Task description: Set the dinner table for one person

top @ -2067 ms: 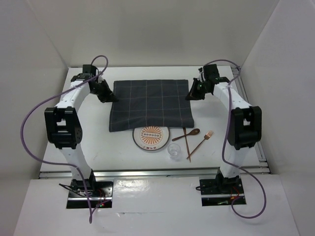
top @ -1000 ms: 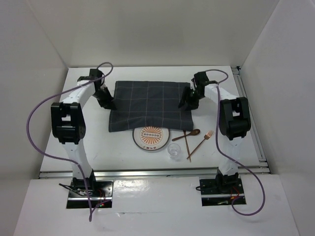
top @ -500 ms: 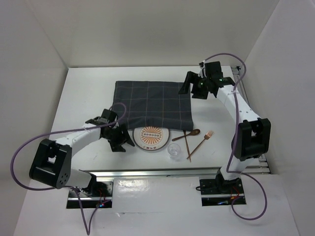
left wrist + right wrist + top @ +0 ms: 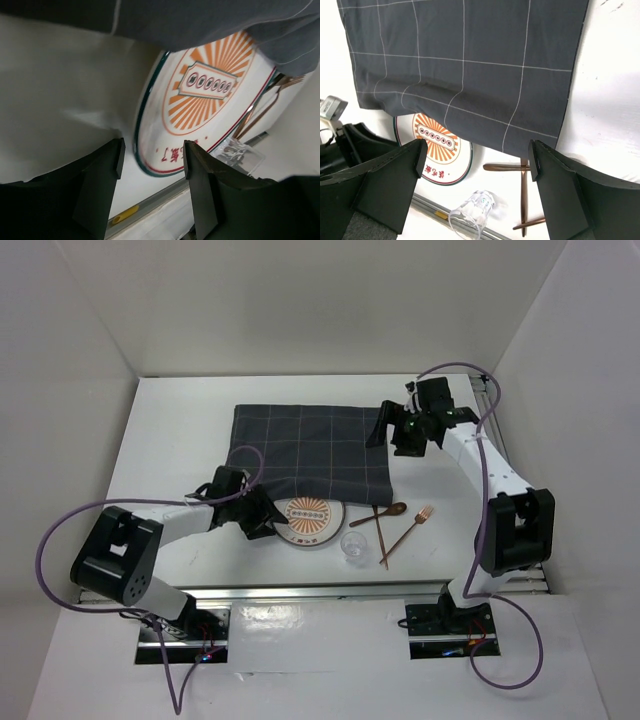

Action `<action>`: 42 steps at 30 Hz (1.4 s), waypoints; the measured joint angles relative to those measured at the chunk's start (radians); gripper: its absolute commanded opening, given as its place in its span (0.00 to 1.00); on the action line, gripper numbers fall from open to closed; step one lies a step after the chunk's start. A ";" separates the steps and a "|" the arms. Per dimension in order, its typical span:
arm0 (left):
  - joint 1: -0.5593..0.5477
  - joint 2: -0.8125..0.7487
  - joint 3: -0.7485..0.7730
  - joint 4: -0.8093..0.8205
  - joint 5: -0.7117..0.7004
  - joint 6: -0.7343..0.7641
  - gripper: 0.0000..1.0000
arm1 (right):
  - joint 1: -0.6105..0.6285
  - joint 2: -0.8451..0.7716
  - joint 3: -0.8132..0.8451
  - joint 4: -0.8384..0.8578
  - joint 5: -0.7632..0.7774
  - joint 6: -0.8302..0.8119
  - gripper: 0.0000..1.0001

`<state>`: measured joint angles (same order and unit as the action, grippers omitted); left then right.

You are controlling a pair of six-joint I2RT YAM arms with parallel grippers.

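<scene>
Two tools stand with their fingers apart, and neither one holds anything. The white counter (image 4: pixel 170 440) lies under everything, and the grey mat (image 4: pixel 310 450) is spread on its middle. The plate (image 4: pixel 308 521) sits at the near edge of the mat, with its far part tucked under the cloth. The glass (image 4: pixel 352 547), spoon (image 4: pixel 380 513) and fork (image 4: pixel 407 533) lie near the mat's near right corner. The left tool (image 4: pixel 258 517) is low on the counter just before the near edge of the mat, and in its wrist view the left rim of the plate shows between its fingers. The right tool (image 4: pixel 388 433) hovers over the right edge of the mat. I think the step in hand is to take the plate. To do it well, the left tool should slide one finger under the rim and close firmly, then draw the plate toward the near side so it comes free of the mat without dragging the cloth. The right tool could press on the mat to keep it flat.
</scene>
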<state>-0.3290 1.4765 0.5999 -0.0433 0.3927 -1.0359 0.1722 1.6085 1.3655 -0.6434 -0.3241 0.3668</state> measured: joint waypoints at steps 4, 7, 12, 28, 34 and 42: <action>0.000 0.046 0.000 0.075 0.023 -0.019 0.46 | -0.003 -0.024 -0.003 -0.004 0.003 -0.006 0.95; 0.000 0.051 -0.013 0.087 0.013 -0.018 0.21 | -0.003 -0.033 -0.003 -0.006 0.006 -0.009 0.95; 0.000 -0.050 -0.012 0.031 -0.003 -0.002 0.00 | -0.003 -0.035 -0.018 -0.010 0.008 -0.010 0.95; 0.040 -0.447 0.266 -0.668 -0.041 0.252 0.00 | -0.013 -0.030 -0.044 -0.012 0.013 -0.018 0.95; 0.056 -0.426 0.430 -0.774 0.021 0.289 0.00 | -0.013 -0.010 -0.044 -0.008 0.003 -0.024 0.83; 0.126 -0.182 0.525 -0.561 0.040 0.204 0.00 | -0.018 -0.011 -0.060 0.005 0.020 -0.009 0.36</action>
<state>-0.2028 1.2945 1.1244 -0.6044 0.4324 -0.8318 0.1543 1.5978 1.3060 -0.6380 -0.3038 0.3580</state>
